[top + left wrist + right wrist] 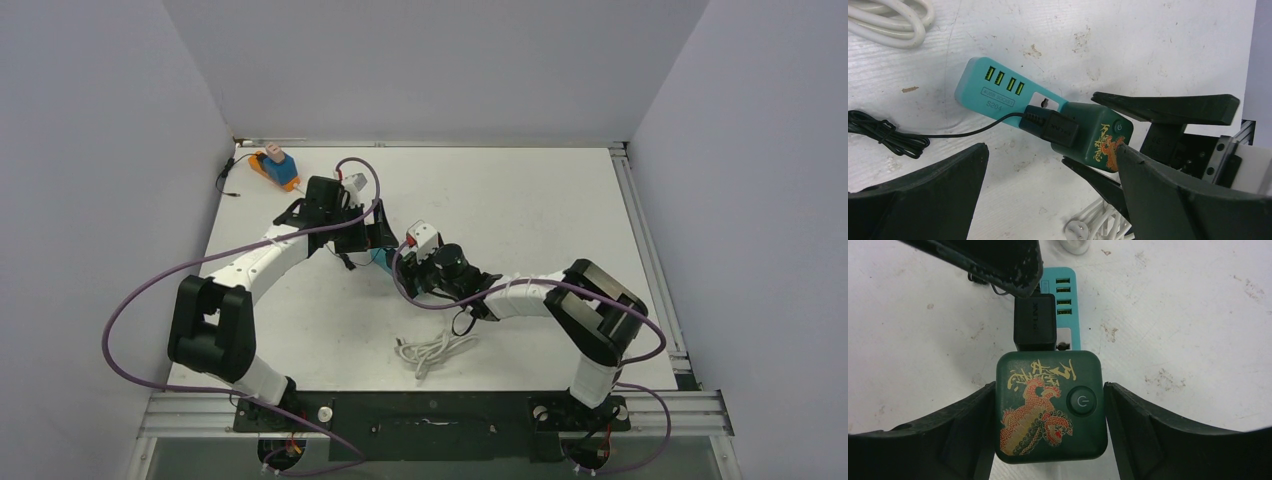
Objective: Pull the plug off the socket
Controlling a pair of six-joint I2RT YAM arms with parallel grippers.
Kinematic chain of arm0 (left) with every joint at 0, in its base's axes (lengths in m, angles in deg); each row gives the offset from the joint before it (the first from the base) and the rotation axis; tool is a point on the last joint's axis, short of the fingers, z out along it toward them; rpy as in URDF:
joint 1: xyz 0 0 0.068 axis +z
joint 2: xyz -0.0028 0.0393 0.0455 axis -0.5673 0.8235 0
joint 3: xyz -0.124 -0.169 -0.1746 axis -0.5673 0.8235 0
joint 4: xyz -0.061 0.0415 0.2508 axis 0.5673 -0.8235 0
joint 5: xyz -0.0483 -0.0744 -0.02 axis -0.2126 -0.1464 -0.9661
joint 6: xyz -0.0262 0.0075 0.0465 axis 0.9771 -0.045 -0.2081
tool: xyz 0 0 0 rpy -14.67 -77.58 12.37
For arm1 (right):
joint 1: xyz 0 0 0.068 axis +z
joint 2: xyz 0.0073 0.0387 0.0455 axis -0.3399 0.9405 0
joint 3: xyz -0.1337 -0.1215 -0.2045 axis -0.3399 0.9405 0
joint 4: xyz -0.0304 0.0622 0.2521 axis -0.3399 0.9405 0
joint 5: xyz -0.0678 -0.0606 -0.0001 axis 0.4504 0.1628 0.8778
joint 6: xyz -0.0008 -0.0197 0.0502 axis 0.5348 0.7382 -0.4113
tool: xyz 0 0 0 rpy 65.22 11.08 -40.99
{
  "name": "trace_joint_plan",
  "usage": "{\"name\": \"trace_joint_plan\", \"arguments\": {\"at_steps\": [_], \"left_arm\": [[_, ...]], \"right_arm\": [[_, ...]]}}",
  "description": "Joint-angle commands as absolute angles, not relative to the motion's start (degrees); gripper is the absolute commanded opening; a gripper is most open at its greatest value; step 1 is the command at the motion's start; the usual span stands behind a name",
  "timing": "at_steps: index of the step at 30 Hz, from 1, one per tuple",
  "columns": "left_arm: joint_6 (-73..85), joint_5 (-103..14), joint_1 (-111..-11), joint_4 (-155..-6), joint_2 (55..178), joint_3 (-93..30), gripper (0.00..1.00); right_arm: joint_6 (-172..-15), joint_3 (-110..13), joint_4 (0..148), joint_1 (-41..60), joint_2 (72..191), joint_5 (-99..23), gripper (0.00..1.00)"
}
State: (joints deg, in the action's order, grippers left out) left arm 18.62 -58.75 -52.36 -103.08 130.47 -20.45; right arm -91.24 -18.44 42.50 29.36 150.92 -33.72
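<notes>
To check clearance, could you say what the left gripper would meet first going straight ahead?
Probably the small black block plug on the teal power strip, beside the dark green cube; depth unclear.

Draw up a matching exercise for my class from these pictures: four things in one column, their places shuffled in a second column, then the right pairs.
Things
1. dark green plastic cube with a dragon print
2. short orange rectangular power strip
3. coiled white cable
4. small black block on a thin black wire

Places
A. far left corner, with a blue plug on it
B. between the right gripper fingers
C. on the teal power strip, beside its USB ports
D. loose on the white table, nearer the near edge than either strip

Pairs: 1-B, 2-A, 3-D, 4-C
</notes>
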Motion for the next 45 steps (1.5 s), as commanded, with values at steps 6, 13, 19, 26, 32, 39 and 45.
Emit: {"name": "trace_joint_plan", "arguments": {"at_steps": [6,13,19,26,32,39,45], "left_arm": [[19.13,-60.72,-52.15,-102.17,129.96,-22.65,0.97],[19.69,-60.25,-52.16,-101.94,131.1,-22.49,0.97],[21.1,-62.34,-52.14,-100.87,131.26,-22.11,0.97],[20.73,-62.38,-52.17,-101.21,130.18,-21.89,0.97],[21.81,-64.31,-53.86,-100.42,132.18,-21.72,0.96],[21.58,-64.7,-56.26,-100.49,135.15,-22.2,0.95],[22.87,-66.32,-57.96,-97.87,136.84,-21.82,0.93]], "right_arm": [[-91.13,-20.01,41.48,29.92,151.71,-33.42,0.53],[-91.15,-18.65,42.96,31.45,149.82,-31.09,0.26],[-92.53,-13.33,44.3,34.83,144.3,-20.94,0.26],[-95.8,-7.19,46.74,38.5,138.05,-14.4,0.29],[-97.21,-4.26,46.51,38.64,134.4,-13.94,0.62],[-93.87,-7.27,45.93,37.99,135.59,-12.88,0.94],[-96.22,-5.56,42.66,34.1,134.52,-20.17,0.95]]}}
